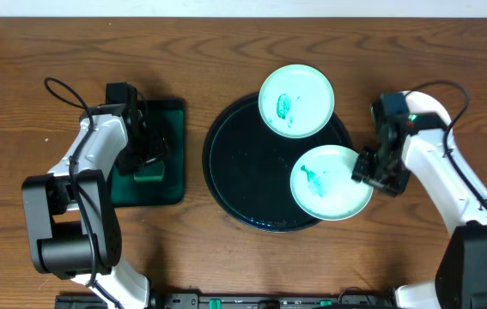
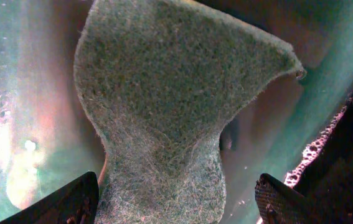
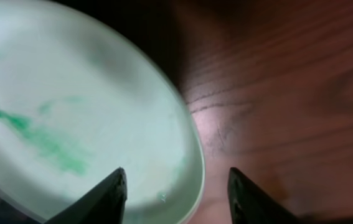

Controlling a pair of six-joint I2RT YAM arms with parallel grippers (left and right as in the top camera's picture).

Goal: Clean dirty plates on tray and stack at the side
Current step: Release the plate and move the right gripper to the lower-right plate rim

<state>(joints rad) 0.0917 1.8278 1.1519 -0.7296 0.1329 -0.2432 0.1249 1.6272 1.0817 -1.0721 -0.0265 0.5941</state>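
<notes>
Left fingers (image 2: 70, 202) spread, straddling sponge (image 2: 164, 93) near left edge of bench (image 1: 3, 129). Right fingers (image 3: 104, 196) spread, straddling rim of smeared plate (image 3: 70, 106) on tray (image 1: 234, 163).

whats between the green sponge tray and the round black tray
Only a bare strip of wooden table, clear in the overhead view; the green tray and black tray sit apart.

We see the upper plate (image 1: 296, 100) and the lower-right plate (image 1: 331, 182) pale aqua with teal-green smears, the tray (image 1: 230, 172) glossy black, the desk (image 1: 226, 43) brown wood-grain, the sponge (image 2: 164, 93) speckled grey-green.
</notes>
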